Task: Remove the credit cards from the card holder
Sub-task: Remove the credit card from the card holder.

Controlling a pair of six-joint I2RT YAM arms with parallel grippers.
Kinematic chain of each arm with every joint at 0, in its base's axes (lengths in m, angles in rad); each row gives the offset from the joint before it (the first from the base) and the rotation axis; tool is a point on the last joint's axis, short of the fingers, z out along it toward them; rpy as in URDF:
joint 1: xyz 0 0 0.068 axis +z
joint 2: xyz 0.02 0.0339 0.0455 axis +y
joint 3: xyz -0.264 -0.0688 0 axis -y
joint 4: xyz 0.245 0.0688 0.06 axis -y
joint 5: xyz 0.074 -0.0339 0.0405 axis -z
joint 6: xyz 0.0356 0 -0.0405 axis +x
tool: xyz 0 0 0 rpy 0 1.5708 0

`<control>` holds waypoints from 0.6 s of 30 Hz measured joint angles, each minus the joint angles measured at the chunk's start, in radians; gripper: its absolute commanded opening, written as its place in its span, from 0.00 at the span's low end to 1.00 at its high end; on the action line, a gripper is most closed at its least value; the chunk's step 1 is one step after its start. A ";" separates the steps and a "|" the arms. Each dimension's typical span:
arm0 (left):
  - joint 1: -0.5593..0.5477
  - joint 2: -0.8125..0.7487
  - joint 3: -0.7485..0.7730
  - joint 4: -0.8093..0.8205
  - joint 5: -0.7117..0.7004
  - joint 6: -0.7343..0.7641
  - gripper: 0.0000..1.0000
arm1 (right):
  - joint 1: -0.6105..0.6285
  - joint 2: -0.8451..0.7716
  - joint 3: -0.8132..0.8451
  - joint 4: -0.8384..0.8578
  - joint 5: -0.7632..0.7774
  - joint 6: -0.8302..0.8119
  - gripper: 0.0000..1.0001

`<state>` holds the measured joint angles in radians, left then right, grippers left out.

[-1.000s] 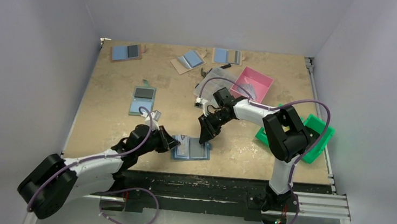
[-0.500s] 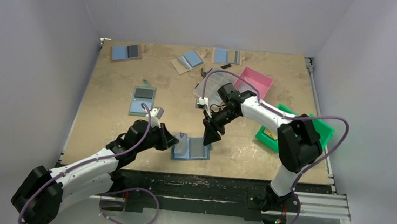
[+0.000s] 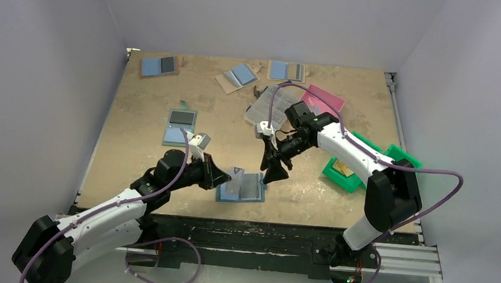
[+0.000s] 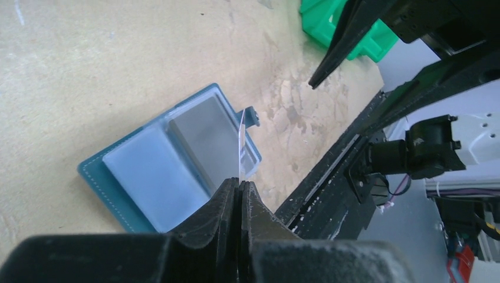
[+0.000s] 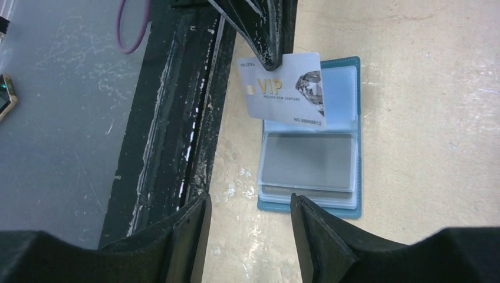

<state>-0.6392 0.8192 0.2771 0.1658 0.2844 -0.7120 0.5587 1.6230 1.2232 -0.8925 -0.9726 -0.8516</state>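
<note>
Card holder lies open flat at the near edge of the desk, about midway between the two arms. Teal border, pale blue half on the left, grey half on the right as seen from above. Clear sleeves over both halves.

One credit card is up out of the flat, over the blue half. Silver face, gold "VIP", diamond picture at one end. Left jaws clenched on the middle of its long edge, card on edge in the left wrist view. Cannot tell whether its lower edge touches the holder.

Right jaws parted, grasping nothing, slanted, tips near the holder's grey half and well above it. The right wrist view looks between them onto the holder and the raised card.

Farther out: a green tray to the right, partly under the right arm. A pink tray and a clear plastic box behind that arm. A blue holder with a black panel left of centre. Three more blue holders along the far edge.
</note>
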 measured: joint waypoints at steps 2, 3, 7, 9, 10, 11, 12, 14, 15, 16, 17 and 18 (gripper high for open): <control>-0.001 0.000 0.000 0.016 0.021 -0.001 0.00 | -0.014 -0.008 0.000 -0.015 -0.013 -0.021 0.61; -0.002 0.000 0.000 0.029 0.032 -0.002 0.00 | -0.020 -0.013 0.000 -0.021 -0.017 -0.031 0.61; -0.010 0.001 0.000 0.076 0.060 -0.005 0.00 | -0.039 -0.023 0.000 -0.042 -0.037 -0.063 0.62; -0.017 0.004 0.000 0.098 0.071 -0.008 0.00 | -0.042 -0.023 0.000 -0.049 -0.043 -0.075 0.63; -0.021 0.008 0.000 0.111 0.076 -0.010 0.00 | -0.042 -0.023 0.000 -0.054 -0.044 -0.081 0.63; -0.025 0.012 0.000 0.121 0.080 -0.010 0.00 | -0.042 -0.023 0.000 -0.058 -0.046 -0.086 0.63; -0.031 0.016 0.000 0.130 0.084 -0.010 0.00 | -0.042 -0.023 0.000 -0.062 -0.049 -0.091 0.63; -0.041 0.026 0.000 0.144 0.086 -0.010 0.00 | -0.042 -0.023 0.000 -0.068 -0.054 -0.099 0.63; -0.048 0.031 0.000 0.153 0.087 -0.010 0.00 | -0.042 -0.023 0.000 -0.070 -0.060 -0.102 0.63; -0.058 0.037 0.000 0.163 0.087 -0.010 0.00 | -0.042 -0.023 0.000 -0.072 -0.063 -0.105 0.63; -0.066 0.043 0.000 0.171 0.087 -0.010 0.00 | -0.042 -0.023 0.000 -0.074 -0.066 -0.107 0.63; -0.075 0.049 0.000 0.179 0.087 -0.010 0.00 | -0.042 -0.023 0.000 -0.075 -0.067 -0.109 0.63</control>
<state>-0.7139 0.8680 0.2771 0.3443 0.3714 -0.7219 0.5163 1.6001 1.2232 -0.9672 -1.0393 -0.9604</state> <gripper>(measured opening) 0.027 0.625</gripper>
